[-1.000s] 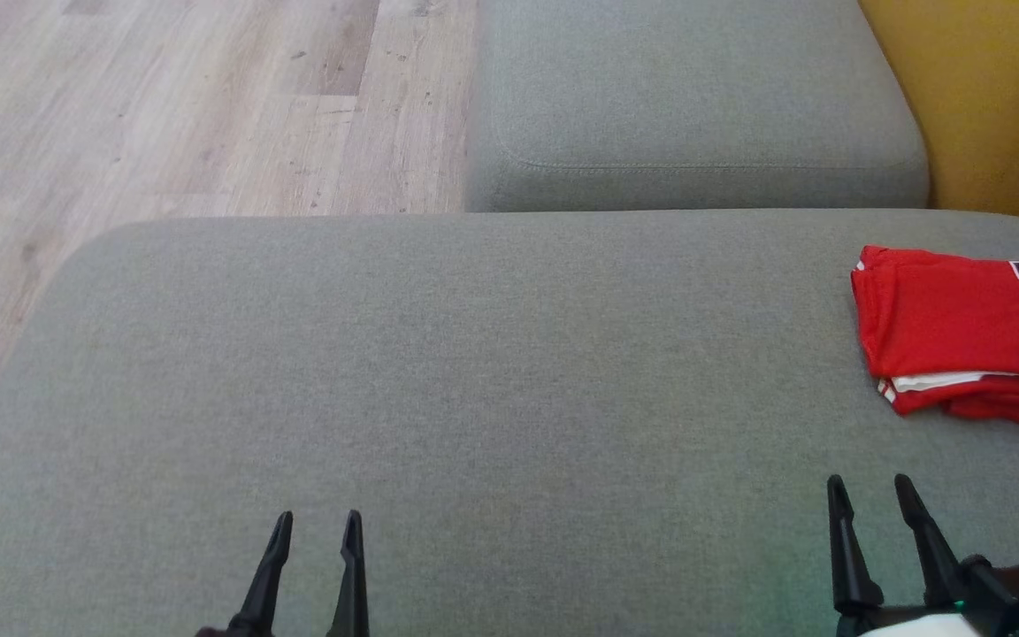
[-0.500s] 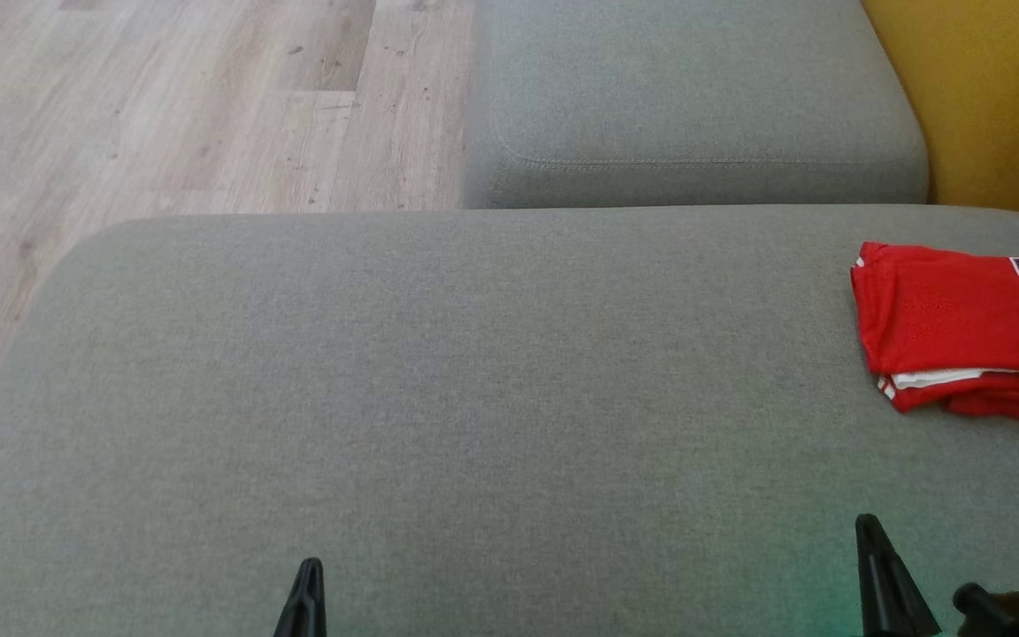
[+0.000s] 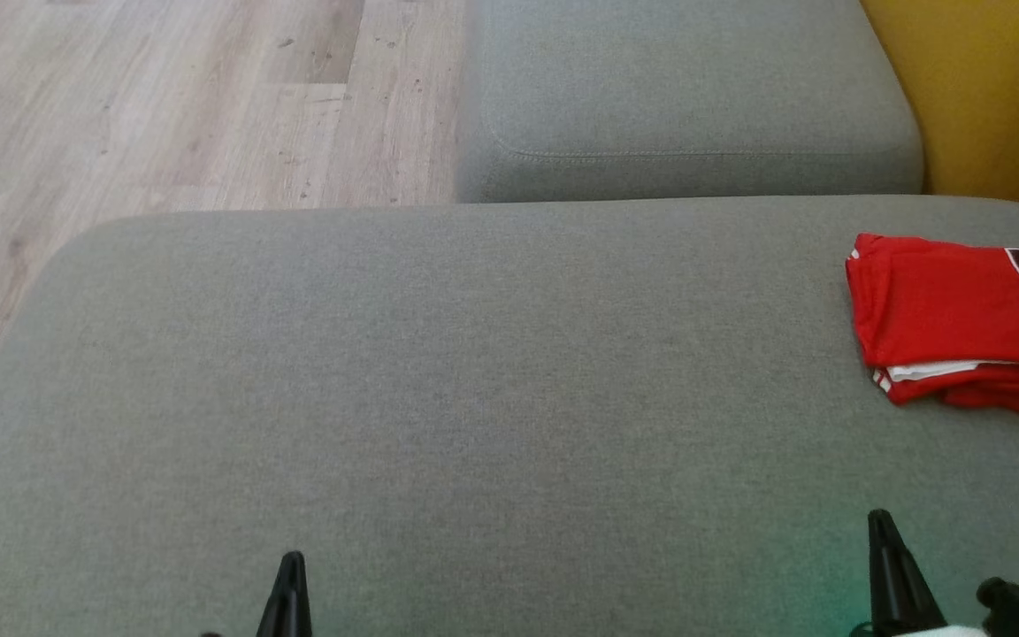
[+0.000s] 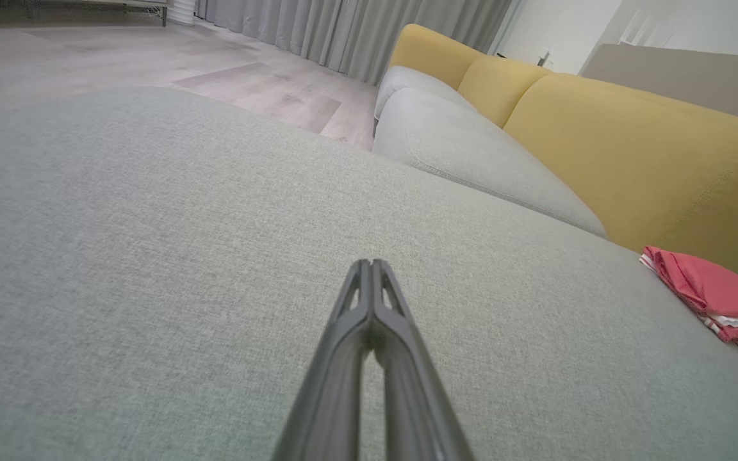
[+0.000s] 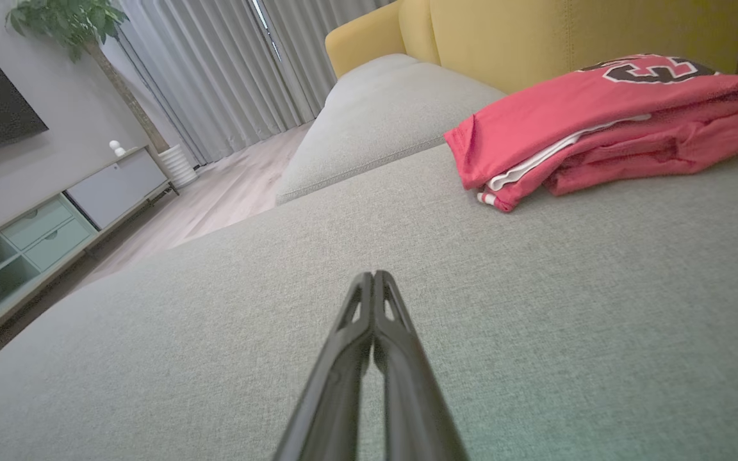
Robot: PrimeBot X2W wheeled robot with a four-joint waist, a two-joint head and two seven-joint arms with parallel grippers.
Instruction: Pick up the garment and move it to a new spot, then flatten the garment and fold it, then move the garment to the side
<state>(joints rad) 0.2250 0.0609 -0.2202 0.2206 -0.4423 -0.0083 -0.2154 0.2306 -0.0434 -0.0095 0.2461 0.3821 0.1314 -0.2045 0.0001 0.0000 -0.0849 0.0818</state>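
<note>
**Garment.** The garment (image 3: 952, 318) lies folded in a flat red stack at 3 o'clock on the cushion (image 3: 474, 372), with its right part beyond the head-view frame. Nothing touches it. Apart from a small camera shift, its position matches the earlier frames.

**Change.** One second ago both grippers had their fingers spread. Now the left gripper (image 4: 369, 264) and the right gripper (image 5: 374, 274) each have their fingers pressed together on nothing. Both sit lower in the head view, at 7 o'clock and 5 o'clock. Judged result: fold and side placement are complete, and the arms are parked.

**Edges and room.**
- The backrest (image 3: 987, 88) lies from 1 to 2 o'clock, near the garment's far edge.
- A second cushion (image 3: 686, 88) adjoins at 12 o'clock.
- The cushion rounds off toward the floor (image 3: 164, 106) from 9 to 11 o'clock.
- The cushion centre is bare, which leaves free travel between the right gripper and the garment.
</note>
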